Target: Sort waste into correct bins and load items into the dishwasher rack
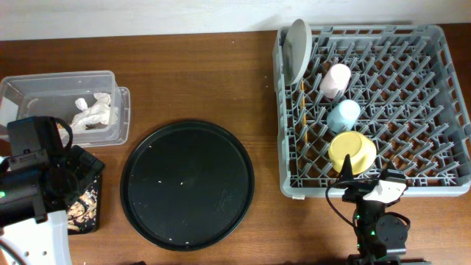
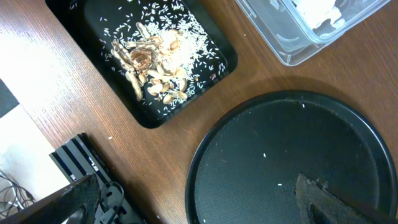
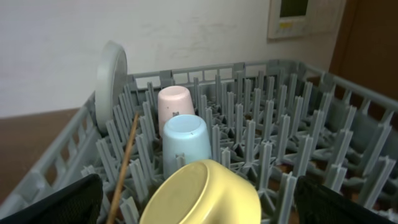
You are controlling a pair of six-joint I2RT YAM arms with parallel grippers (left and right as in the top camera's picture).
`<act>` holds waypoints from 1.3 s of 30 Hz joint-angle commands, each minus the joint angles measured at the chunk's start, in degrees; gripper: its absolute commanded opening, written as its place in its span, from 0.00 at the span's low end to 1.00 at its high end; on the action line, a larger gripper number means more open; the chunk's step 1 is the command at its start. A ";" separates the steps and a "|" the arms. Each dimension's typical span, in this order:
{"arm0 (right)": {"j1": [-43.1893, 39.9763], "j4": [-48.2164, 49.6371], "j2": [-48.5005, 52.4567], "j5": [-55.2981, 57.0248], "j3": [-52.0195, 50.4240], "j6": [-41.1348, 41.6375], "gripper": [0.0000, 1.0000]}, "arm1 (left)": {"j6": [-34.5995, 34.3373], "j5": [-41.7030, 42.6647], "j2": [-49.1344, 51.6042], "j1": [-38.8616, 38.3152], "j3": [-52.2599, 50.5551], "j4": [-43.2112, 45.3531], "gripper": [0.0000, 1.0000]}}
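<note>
The grey dishwasher rack (image 1: 441,103) holds the upright grey-white plate (image 1: 297,46), pink cup (image 1: 335,79), light-blue cup (image 1: 344,115), yellow bowl (image 1: 352,152) and chopsticks (image 1: 302,110). My right gripper (image 1: 370,188) is open at the rack's front edge. In the right wrist view its fingers (image 3: 199,213) stand wide apart either side of the bowl (image 3: 205,186), without touching it. My left gripper (image 1: 73,171) is open and empty over the shallow black tray (image 2: 93,15), which holds food scraps (image 2: 152,61). The clear tub (image 1: 44,85) holds the white tissue (image 1: 94,110).
A large round black tray (image 1: 188,184) lies at the table's middle, with a few white specks on it; it also shows in the left wrist view (image 2: 286,155). The right wrist view shows the rack's pegs (image 3: 273,137), with a wall behind the rack.
</note>
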 commanded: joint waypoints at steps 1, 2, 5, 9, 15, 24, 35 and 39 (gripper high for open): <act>-0.35 -0.44 -0.50 -0.76 -0.50 -5.11 0.98 | 0.26 -0.61 -0.39 0.20 0.09 -0.02 0.99; -0.35 -0.46 -0.50 -1.68 -0.50 -4.63 0.98 | 0.26 -0.61 -0.39 0.20 0.09 -0.02 0.99; -0.35 -0.50 -0.50 -1.95 -0.50 -2.58 0.98 | 0.26 -0.61 -0.39 0.20 0.09 0.00 0.99; -0.35 -0.44 -0.50 -1.97 -0.50 -2.58 0.98 | 0.26 -0.61 -0.39 0.20 0.09 -0.02 0.99; -0.37 -0.42 -0.50 -1.97 -0.50 -2.56 0.98 | 0.26 -0.61 -0.39 0.20 0.09 -0.02 0.99; -0.37 -0.42 -0.50 -1.97 -0.50 -2.58 0.98 | 0.26 -0.61 -0.39 0.20 0.09 -0.02 0.99; -0.37 -0.42 -0.50 -1.97 -0.50 -2.58 0.98 | 0.26 -0.61 -2.47 0.20 0.09 -0.02 0.99; -0.35 -0.42 -0.50 -1.97 -0.50 -2.58 0.98 | 0.28 -1.27 -7.50 0.15 -1.55 -2.36 1.00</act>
